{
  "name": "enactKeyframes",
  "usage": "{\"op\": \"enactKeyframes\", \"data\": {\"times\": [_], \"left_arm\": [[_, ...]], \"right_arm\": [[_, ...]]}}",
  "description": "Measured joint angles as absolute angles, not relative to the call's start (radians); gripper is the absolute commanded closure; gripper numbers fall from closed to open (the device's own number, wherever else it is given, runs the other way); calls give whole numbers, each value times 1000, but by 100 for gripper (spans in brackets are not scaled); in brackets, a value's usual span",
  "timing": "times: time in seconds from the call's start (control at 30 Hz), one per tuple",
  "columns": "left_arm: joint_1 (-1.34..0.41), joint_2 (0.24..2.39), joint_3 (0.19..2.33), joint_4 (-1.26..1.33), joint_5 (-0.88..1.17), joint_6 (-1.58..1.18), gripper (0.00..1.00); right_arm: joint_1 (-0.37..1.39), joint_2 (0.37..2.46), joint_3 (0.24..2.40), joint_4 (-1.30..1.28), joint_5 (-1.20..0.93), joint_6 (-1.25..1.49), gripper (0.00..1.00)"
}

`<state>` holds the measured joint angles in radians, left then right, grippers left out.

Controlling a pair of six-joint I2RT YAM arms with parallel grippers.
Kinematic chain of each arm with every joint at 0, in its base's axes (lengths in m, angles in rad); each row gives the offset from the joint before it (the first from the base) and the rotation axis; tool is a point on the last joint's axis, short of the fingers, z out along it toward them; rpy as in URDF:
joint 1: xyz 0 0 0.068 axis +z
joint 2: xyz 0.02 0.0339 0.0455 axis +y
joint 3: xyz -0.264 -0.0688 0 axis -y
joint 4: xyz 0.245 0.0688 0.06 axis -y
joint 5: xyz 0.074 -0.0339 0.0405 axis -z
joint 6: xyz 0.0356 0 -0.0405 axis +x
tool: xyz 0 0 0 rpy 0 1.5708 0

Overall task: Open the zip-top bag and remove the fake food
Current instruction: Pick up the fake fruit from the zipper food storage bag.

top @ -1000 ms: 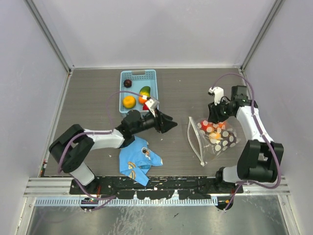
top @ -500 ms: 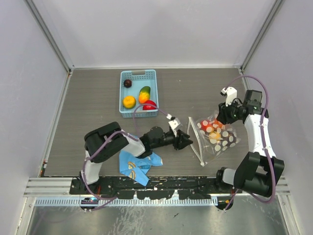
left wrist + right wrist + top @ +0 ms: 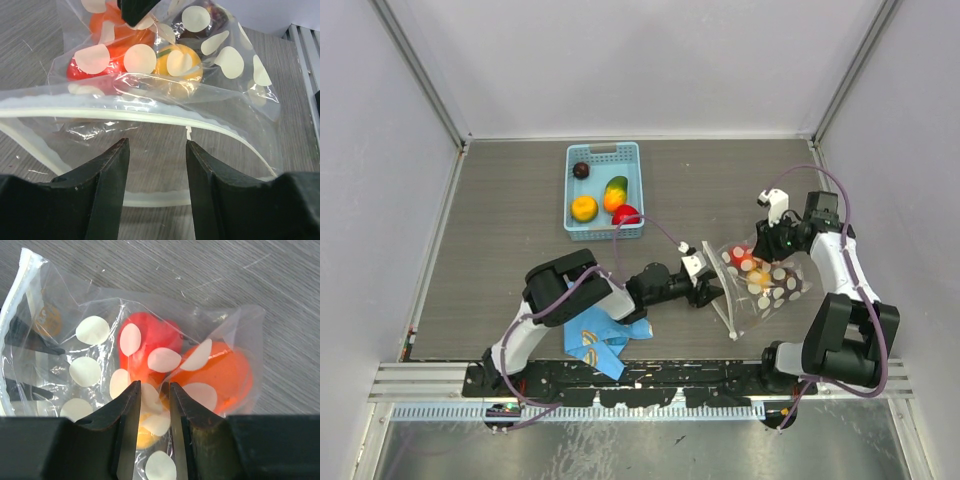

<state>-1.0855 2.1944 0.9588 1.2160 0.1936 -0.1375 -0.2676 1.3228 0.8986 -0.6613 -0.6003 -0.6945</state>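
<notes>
Zip-top bag point(image 3: 765, 285) unzipped, unloading partly done.
My left gripper point(image 3: 156, 145) hovers parted and empty at its gaping mouth, while my right gripper point(image 3: 155, 387) is closing on the far film. Overhead, the bag lies at four o'clock and the basket point(image 3: 603, 152) at twelve holds four pieces. The wrist views show fake food point(image 3: 175, 62) inside: red, orange, yellow.

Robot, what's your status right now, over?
Left gripper open at the mouth of the bag. Right gripper closing on the bag from above. Bag unzipped, food inside; some in the basket. Nothing blocking the mouth.
</notes>
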Motion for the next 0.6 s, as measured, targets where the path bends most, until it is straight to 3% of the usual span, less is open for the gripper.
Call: {"op": "enactKeyframes", "data": {"times": [0.43, 0.6], "left_arm": [[-1087, 2263, 1044, 1216, 186, -89, 49], [-1087, 2273, 1079, 1202, 186, -84, 43]], "right_arm": [[-194, 1445, 896, -601, -477, -660, 76], [-176, 1514, 905, -614, -426, -659, 76]]}}
